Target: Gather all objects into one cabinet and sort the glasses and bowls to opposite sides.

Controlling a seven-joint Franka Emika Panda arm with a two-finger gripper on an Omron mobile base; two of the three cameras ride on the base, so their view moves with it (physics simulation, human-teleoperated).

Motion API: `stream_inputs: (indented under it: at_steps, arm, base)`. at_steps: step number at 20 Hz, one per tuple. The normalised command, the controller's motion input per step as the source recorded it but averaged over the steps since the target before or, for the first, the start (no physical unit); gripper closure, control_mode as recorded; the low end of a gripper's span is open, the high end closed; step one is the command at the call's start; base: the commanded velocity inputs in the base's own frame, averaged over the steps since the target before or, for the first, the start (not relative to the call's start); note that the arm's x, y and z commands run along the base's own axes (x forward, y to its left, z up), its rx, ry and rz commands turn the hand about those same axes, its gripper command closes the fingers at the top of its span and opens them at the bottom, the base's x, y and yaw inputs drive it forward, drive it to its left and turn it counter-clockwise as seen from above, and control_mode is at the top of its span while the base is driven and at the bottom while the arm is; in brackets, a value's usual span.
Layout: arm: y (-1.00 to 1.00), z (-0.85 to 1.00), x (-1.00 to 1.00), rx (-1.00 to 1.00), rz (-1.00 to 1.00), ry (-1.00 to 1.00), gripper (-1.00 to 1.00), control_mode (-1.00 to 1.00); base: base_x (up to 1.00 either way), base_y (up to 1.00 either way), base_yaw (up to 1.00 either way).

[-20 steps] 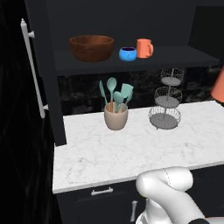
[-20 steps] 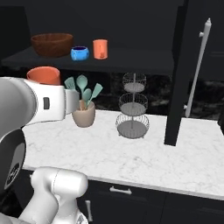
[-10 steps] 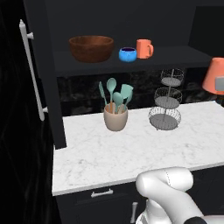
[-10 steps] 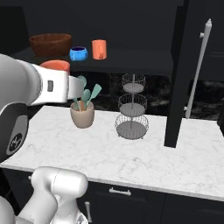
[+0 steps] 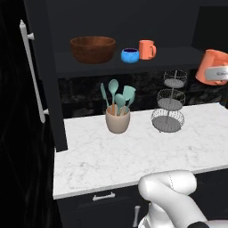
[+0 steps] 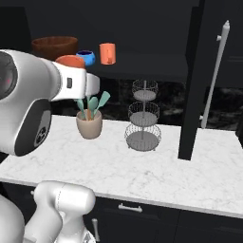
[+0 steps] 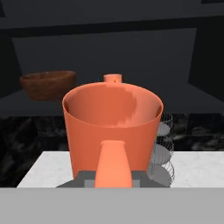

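1. Since the earlier frame, my gripper had carried the mug up and forward, toward the shelf.
2. Jaws stayed clamped tight on the mug.
3. It hung upright above the counter, handle facing my hand camera.

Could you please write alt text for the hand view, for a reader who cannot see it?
An orange mug is held up close, handle toward the camera, facing an open dark cabinet shelf. A brown wooden bowl sits on the shelf at left; a wire basket stand shows behind the mug.
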Motion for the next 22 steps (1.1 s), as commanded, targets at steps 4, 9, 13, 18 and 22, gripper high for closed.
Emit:
stream_inputs:
  at_steps: [4,9,13,18,22]
  arm:
    - [-0.07,0.00,0.45,0.00,0.00,-0.06,1.00,-1.00]
    - [-0.01,0.00,0.40,-0.03,-0.09,0.00,1.00,-1.00]
    - [-0.06,0.00,0.40,0.00,-0.09,0.01,1.00,-1.00]
    - [-0.08,0.00,0.39,0.00,-0.04,0.02,1.00,-1.00]
    - [-0.18,0.00,0.39,0.03,0.00,0.04,1.00,-1.00]
  base:
    - [0.00,0.00,0.00]
    - [0.00,0.00,0.00]
    - [0.00,0.00,0.00]
    - [0.00,0.00,0.00]
    - [0.00,0.00,0.00]
